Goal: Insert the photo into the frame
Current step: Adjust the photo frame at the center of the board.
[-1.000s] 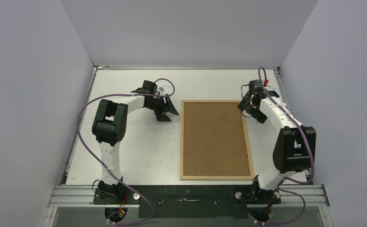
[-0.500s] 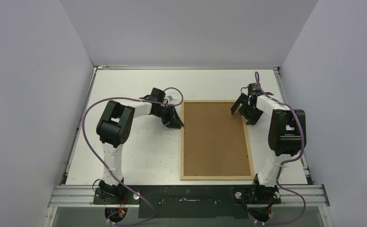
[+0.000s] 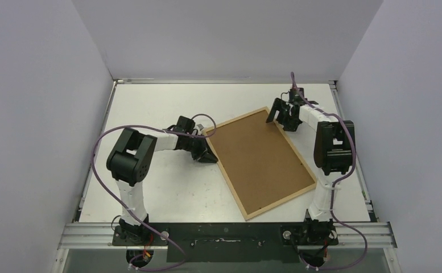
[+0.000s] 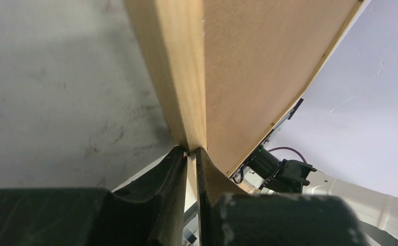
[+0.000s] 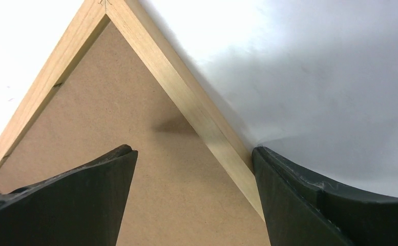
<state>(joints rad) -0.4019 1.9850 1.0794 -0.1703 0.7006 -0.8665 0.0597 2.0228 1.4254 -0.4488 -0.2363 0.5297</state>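
frame point(image 4: 179, 72) rim unheld, against shut left claw's tips — askew

Boxed in on three sides by plain pale lilac-grey walls point(image 3: 224, 34), bare and evenly lit. Floored with a white surface point(image 3: 161, 187), faintly scuffed up close, edged by a metal rail point(image 3: 224, 81) at the far side and an aluminium beam point(image 3: 93, 234) along the near edge

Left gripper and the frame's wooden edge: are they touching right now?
Touching. The left wrist view shows the left gripper with its jaws closed on nothing, their tips against the frame strip.
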